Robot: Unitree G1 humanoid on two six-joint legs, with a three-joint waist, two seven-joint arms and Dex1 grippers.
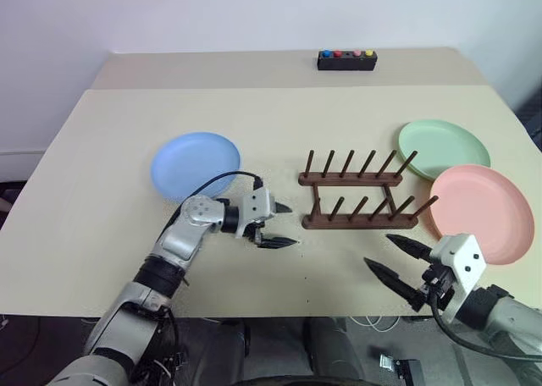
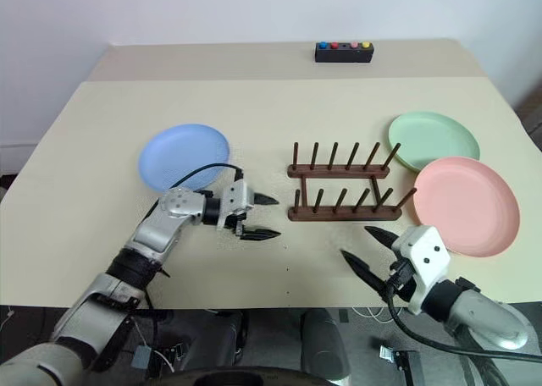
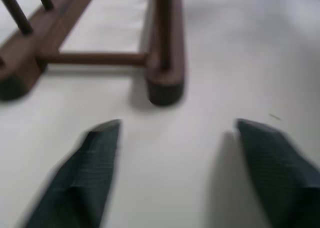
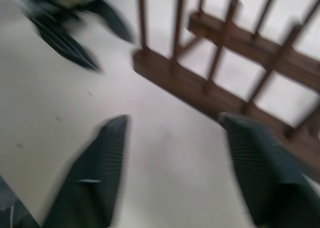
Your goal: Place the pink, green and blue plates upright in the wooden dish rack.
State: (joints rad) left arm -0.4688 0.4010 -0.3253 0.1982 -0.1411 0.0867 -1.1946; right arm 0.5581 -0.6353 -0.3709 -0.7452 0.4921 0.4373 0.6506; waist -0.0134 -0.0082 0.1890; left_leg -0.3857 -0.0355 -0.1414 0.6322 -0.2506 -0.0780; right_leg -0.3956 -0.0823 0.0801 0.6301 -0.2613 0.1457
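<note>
Wooden dish rack [image 1: 360,191] — table centre, pegs bare. Blue plate [image 1: 196,163] flat at nine o'clock; green plate [image 1: 443,147], pink plate [image 1: 480,212] at three. Left gripper [image 1: 283,225], right gripper [image 1: 394,257] — fingers apart, empty, seemingly readied for pickup.

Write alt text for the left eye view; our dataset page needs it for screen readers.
An empty wooden dish rack stands mid-table between two open grippers, left and right. The blue plate lies flat at left; green plate and pink plate at right.
</note>
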